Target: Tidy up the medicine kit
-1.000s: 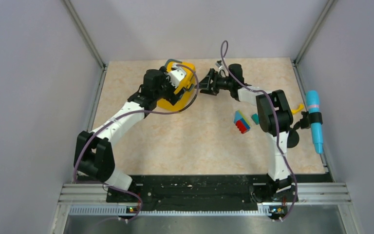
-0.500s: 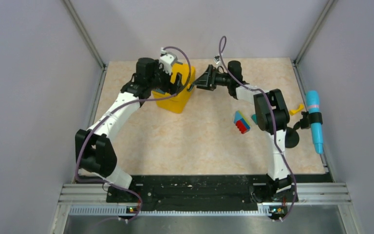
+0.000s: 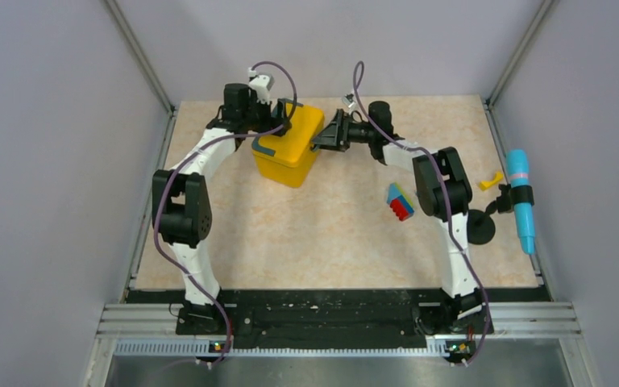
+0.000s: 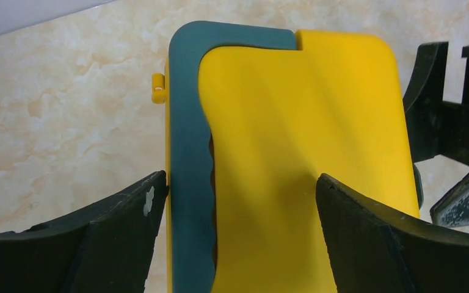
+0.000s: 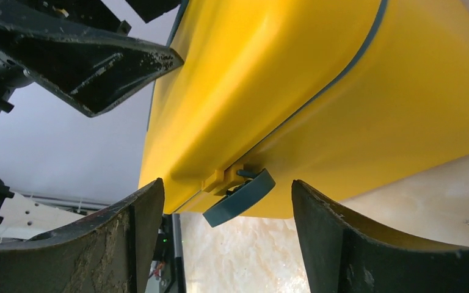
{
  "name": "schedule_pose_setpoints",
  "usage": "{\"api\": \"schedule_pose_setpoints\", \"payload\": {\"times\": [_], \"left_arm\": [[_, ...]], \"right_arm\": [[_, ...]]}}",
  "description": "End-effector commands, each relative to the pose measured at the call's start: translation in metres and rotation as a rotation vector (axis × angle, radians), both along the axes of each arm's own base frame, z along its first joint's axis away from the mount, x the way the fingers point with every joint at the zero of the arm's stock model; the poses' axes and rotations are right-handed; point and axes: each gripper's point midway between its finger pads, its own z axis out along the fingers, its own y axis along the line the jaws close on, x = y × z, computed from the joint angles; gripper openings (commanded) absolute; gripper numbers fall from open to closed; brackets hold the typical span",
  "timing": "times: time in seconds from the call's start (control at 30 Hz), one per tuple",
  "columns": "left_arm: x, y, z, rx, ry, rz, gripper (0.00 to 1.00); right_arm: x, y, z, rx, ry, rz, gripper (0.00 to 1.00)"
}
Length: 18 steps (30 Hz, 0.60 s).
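One counter [image 3: 314,242], and on it we count one yellow medicine kit [image 3: 288,149], with one teal handle [image 4: 189,152] and one teal latch [image 5: 239,198]. We count two robot arms, the left arm [image 3: 200,155] and the right arm [image 3: 431,181], with one tool each: the left tool [image 4: 239,186] and the right tool [image 5: 227,186]. We also count one stack of coloured blocks [image 3: 399,201], one small yellow piece [image 3: 492,179] and one light-blue cylinder [image 3: 520,201].
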Motion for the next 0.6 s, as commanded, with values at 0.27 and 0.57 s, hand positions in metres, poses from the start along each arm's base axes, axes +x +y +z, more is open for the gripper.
{"api": "schedule_pose_setpoints", "payload": {"times": [0.27,0.57], "left_arm": [[-0.009,0.0,-0.027,0.048,0.042,-0.037,0.91],[-0.008,0.002,-0.037,0.048,0.054,-0.02,0.91]], "right_arm": [[-0.011,0.009,0.051,0.084,-0.134,0.067,0.65],[-0.016,0.003,0.051,0.042,-0.111,0.045,0.54]]}}
